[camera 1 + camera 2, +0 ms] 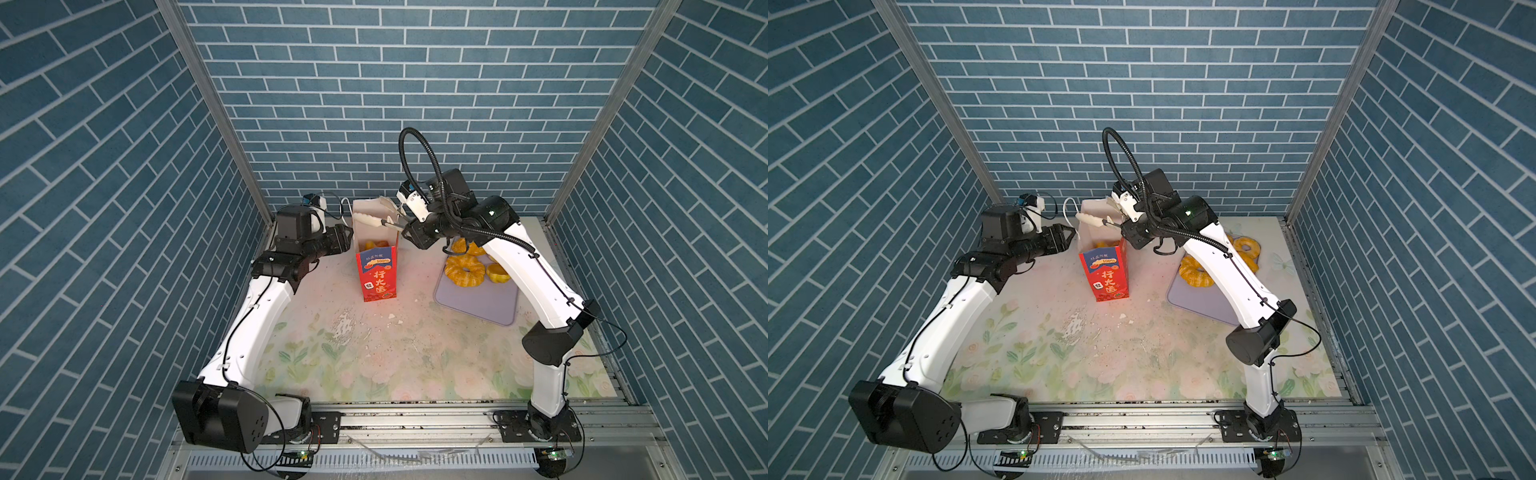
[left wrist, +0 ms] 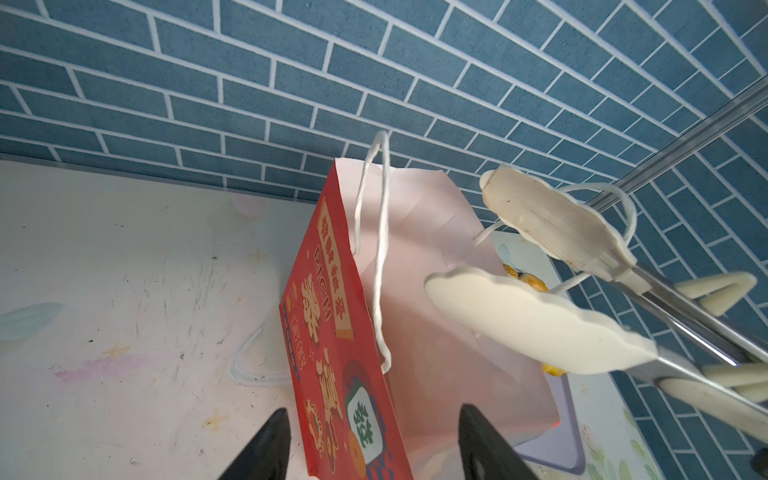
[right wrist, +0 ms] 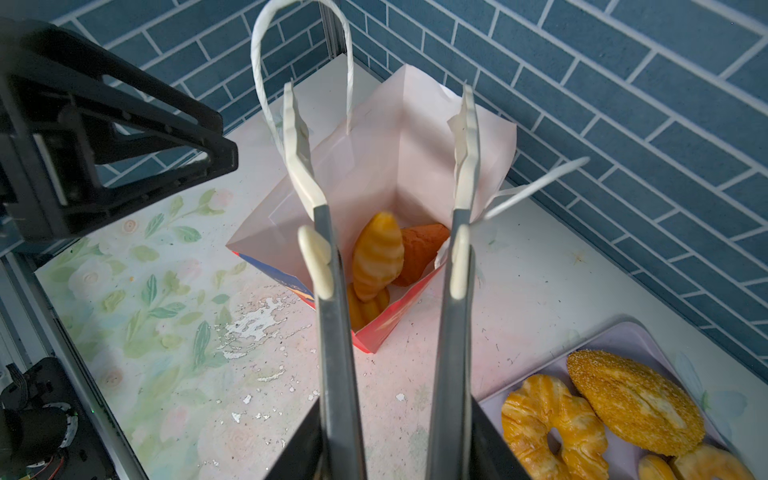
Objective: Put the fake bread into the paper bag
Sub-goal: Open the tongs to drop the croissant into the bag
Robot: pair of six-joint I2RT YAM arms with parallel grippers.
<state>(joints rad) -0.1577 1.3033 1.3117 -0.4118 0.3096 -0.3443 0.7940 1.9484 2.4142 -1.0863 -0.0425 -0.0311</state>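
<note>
Some bread in bag; more left on tray, partly hidden, perhaps four. Right tool clenches tongs, empty; left tool released.

You can read print only on the paper bag. In both top views its narrow face shows "100%" on a blue band near the rim; the smaller characters above it are too small to make out; below, on red, stand the gold characters 行大运. From the left wrist camera you see "RICH" along the broad red side, beside an orange banner of blurred characters; a white tile bears one green character.
</note>
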